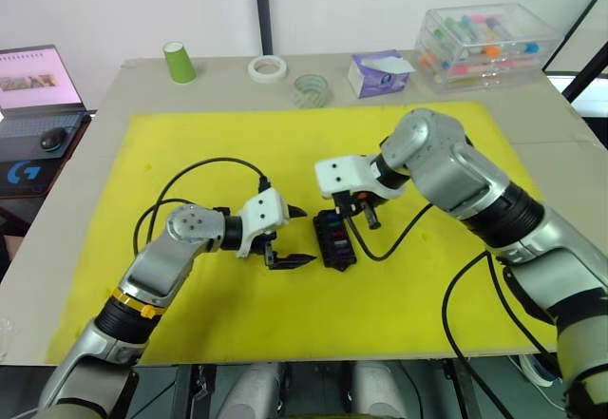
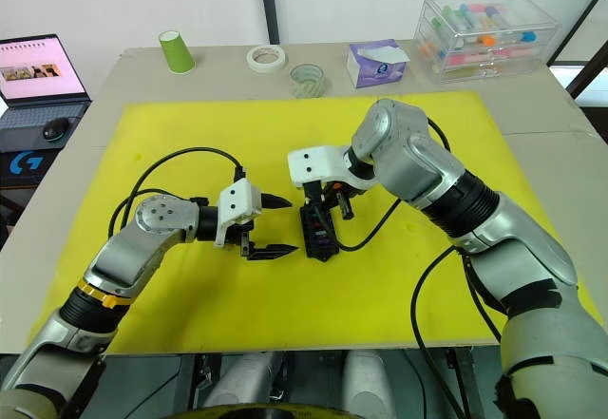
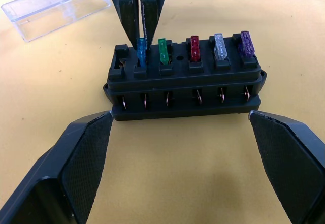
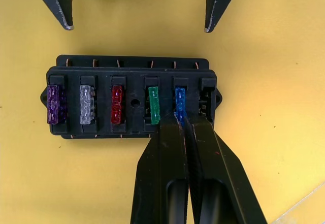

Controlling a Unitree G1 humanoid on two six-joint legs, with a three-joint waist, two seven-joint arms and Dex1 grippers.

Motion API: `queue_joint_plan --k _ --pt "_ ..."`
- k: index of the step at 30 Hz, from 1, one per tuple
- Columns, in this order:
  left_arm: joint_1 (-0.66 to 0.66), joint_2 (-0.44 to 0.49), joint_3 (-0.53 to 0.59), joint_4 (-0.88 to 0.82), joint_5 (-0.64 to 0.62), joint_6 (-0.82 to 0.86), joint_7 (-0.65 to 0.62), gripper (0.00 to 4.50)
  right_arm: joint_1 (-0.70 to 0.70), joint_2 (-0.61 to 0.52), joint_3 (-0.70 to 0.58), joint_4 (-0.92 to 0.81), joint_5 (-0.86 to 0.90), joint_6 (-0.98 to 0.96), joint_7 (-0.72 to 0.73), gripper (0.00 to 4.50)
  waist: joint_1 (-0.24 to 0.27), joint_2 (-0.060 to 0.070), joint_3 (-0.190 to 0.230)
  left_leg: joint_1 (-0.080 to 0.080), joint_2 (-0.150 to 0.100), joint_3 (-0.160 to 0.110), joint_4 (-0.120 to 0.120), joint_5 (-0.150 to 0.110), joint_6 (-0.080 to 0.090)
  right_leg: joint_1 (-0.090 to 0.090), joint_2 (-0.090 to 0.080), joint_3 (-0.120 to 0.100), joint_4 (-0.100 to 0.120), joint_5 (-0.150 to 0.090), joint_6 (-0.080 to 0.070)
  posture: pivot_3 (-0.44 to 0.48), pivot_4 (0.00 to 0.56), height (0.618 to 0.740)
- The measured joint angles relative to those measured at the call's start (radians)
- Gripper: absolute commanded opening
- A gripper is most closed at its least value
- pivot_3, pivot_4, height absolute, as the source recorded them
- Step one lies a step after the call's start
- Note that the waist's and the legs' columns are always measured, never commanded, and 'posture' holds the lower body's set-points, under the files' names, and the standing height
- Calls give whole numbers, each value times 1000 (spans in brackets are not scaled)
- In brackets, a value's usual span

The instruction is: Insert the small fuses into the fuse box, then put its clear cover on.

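Left eye view: the fuse box (image 1: 335, 238) lies near the middle of the yellow mat (image 1: 190, 134) on the table (image 1: 95, 105), with the left claw (image 1: 294, 237) just to its left, fingers spread wide and holding nothing. The right claw (image 1: 366, 214) reaches down onto the box from the far side.

Right eye view: the same layout; the box sits between the two claws, and at the far right of the table stands a large clear drawer box (image 2: 489, 31) with coloured contents, well apart from the work.

Left wrist view: the black block shows five fuses standing in its row: a teal fuse (image 3: 142, 51), a green fuse (image 3: 163, 51), a red fuse (image 3: 194, 48), a grey fuse (image 3: 219, 45) and a purple fuse (image 3: 246, 43). The right claw's fingers are pinched narrowly on the teal one. The end slot (image 3: 121, 56) beside it is empty. The clear cover (image 3: 56, 8) lies on the mat beyond the box, not yet fitted.

Right wrist view: the teal fuse looks blue here and appears seated or nearly so. By my reckoning five of six slots are filled; one fuse and the cover remain.
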Motion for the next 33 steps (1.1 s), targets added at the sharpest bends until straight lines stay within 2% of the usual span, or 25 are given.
queue_joint_plan --k 16,30,33 --pt "-1 -6 0 2 3 -8 8 4491 -46 43 27 79 -65 -134 67 0 -2 0 0 0 0 0 0 0 0 0 0 0 0 0 0 0 150 740" --pt "0 -6 0 2 3 -8 14 4491 -43 59 18 81 -96 -132 87 0 -3 0 0 0 0 0 0 0 0 0 0 0 0 0 0 0 150 740" --pt "-1 -7 0 2 4 -9 14 4500 -36 59 14 79 -97 -129 86 768 -2 0 0 0 0 0 0 0 0 0 0 0 0 0 0 0 150 740"
